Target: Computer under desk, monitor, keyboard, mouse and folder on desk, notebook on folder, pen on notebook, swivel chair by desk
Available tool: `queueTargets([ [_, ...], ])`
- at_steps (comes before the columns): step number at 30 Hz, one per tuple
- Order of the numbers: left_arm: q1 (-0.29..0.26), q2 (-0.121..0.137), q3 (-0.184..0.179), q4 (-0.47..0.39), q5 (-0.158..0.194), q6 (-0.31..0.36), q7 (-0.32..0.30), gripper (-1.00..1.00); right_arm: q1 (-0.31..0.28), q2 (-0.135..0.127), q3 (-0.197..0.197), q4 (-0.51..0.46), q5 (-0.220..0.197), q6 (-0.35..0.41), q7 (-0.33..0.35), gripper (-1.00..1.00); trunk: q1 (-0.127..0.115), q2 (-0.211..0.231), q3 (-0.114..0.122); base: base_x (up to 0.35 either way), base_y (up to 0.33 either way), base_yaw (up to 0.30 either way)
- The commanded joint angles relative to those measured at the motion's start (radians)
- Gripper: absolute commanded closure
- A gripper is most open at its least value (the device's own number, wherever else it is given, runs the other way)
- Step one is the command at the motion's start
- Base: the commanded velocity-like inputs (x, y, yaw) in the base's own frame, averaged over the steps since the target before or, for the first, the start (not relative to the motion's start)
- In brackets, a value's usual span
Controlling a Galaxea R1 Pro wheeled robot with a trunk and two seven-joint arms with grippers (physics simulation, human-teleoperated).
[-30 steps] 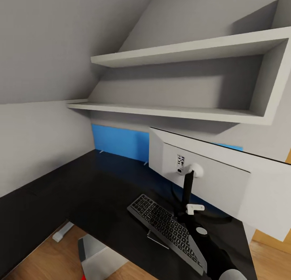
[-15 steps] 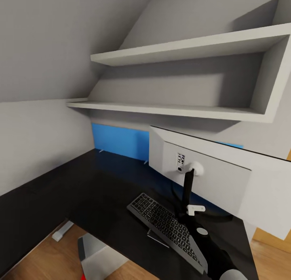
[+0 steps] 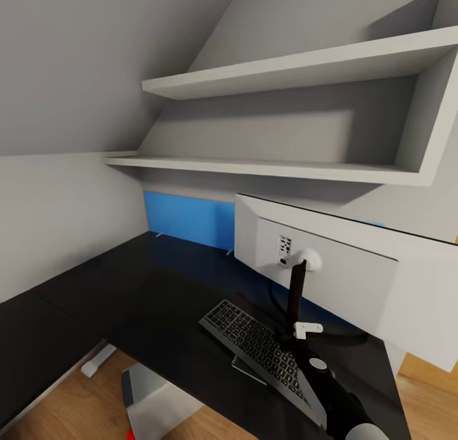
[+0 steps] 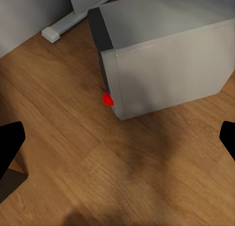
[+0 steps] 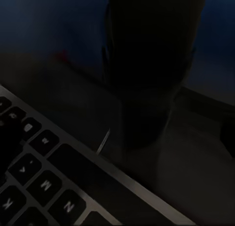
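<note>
While the monitor (image 3: 331, 268) stands on the black counter (image 3: 146, 300) with its white back to the head camera, the keyboard (image 3: 257, 348) lies at its 7 o'clock, over a dark flat item. Computer (image 4: 161, 59): on the floor; left hand (image 4: 117, 147) open above it; right hand's state cannot be told. Risk: a right-arm sweep beside the stand could shove the keyboard off the edge.

A home study nook under a sloping pale grey ceiling (image 3: 95, 58): two white wall shelves (image 3: 286, 170), an L-shaped black desk (image 3: 146, 300) carrying a white-backed monitor (image 3: 343, 287) and dark grey keyboard (image 3: 254, 344), a pale grey tower computer (image 4: 166, 59) on light wood plank floor (image 4: 122, 177).
</note>
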Motion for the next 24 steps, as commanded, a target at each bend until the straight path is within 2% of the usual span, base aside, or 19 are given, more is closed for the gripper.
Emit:
queueTargets([
  [1,-0.001,0.0,-0.009,0.0,0.003,-0.001,0.007,-1.0,-0.001,-0.001,0.006,-0.001,-0.012,0.001,-0.008,-1.0,0.004,-0.008,-0.004,0.0,0.0,0.0],
  [4,-0.001,0.0,-0.009,0.0,0.003,0.0,0.007,-1.0,-0.001,-0.001,0.006,-0.001,-0.023,0.001,-0.008,-1.0,0.015,-0.029,-0.014,0.0,0.0,0.0],
  [9,-0.001,0.0,-0.009,0.0,0.003,0.0,0.007,-1.0,-0.001,0.0,0.007,-0.001,-0.037,0.004,-0.008,-1.0,0.015,-0.029,-0.014,0.0,0.0,0.0],
  [15,-0.001,0.0,-0.009,0.0,0.003,0.0,0.007,-1.0,-0.001,0.002,0.009,-0.001,-0.04,0.036,-0.008,-1.0,0.038,-0.071,-0.033,0.0,0.0,0.0],
  [24,-0.001,0.0,-0.01,0.0,0.003,0.0,0.007,-1.0,-0.001,0.001,0.009,-0.001,-0.07,0.052,-0.008,-1.0,0.038,-0.071,-0.033,0.0,0.0,0.0],
])
